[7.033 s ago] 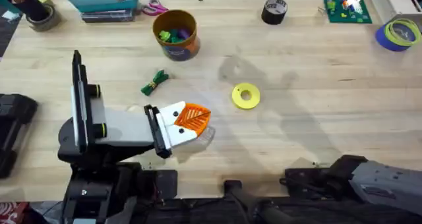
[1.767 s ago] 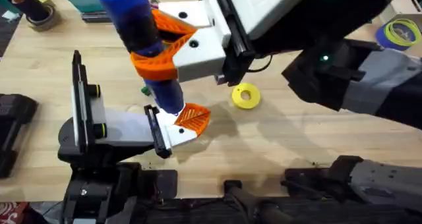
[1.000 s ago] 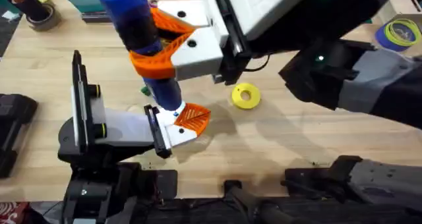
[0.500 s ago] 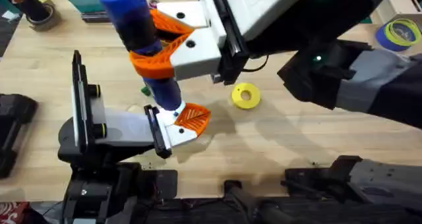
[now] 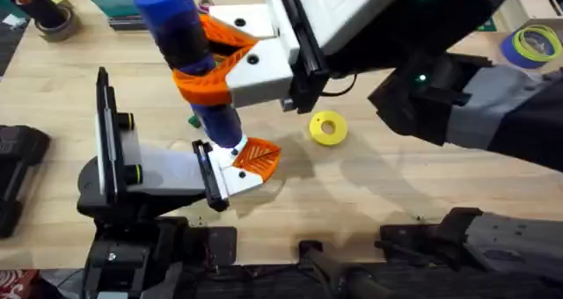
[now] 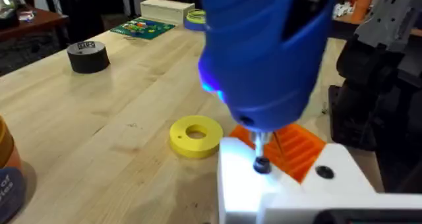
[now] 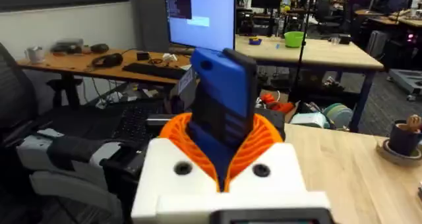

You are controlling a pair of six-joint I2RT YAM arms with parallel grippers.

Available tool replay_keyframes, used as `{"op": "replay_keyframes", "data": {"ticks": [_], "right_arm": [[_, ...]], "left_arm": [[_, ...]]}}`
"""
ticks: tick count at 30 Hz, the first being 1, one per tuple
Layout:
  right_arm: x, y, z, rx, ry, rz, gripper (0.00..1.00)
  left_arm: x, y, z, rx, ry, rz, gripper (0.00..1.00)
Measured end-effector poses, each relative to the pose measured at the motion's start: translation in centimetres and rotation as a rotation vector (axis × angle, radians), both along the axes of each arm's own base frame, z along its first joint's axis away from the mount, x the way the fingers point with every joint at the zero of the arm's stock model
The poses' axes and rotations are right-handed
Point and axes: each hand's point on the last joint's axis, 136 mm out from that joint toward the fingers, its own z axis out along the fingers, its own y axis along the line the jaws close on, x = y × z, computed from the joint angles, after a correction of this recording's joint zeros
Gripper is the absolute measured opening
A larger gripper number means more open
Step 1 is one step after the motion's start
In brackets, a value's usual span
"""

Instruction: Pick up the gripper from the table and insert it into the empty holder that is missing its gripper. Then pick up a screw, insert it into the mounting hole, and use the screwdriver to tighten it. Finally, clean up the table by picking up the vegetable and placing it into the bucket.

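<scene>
Looking down from overhead, you see the right tool (image 5: 207, 57) clamped on the screwdriver (image 5: 189, 57) above the left tool (image 5: 251, 163); your left wrist shows its tip on the holder's (image 6: 264, 191) screw (image 6: 262, 165), left tool's state unclear.

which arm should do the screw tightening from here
The right. Its gripper already clamps the screwdriver upright, with the metal tip down on the screw in the white holder. The left arm lies low on the table, presenting that holder beside the orange gripper.
</scene>
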Motion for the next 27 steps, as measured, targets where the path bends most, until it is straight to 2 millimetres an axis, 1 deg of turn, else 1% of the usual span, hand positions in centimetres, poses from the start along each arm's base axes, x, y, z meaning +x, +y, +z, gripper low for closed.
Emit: {"op": "replay_keyframes", "data": {"ticks": [15,20,27], "right_arm": [[-0.11,0.05,-0.03,-0.003,0.007,0.004,0.024],[-0.12,0.03,-0.53,-0.011,0.016,0.004,0.024],[-0.13,0.04,-0.56,-0.011,0.016,0.004,0.024]], "left_arm": [[0.0,0.0,0.0,0.0,0.0,0.0,0.004],[-0.01,0.0,0.0,0.0,0.0,0.0,0.004],[-0.01,0.0,0.0,0.0,0.0,0.0,0.004]]}}
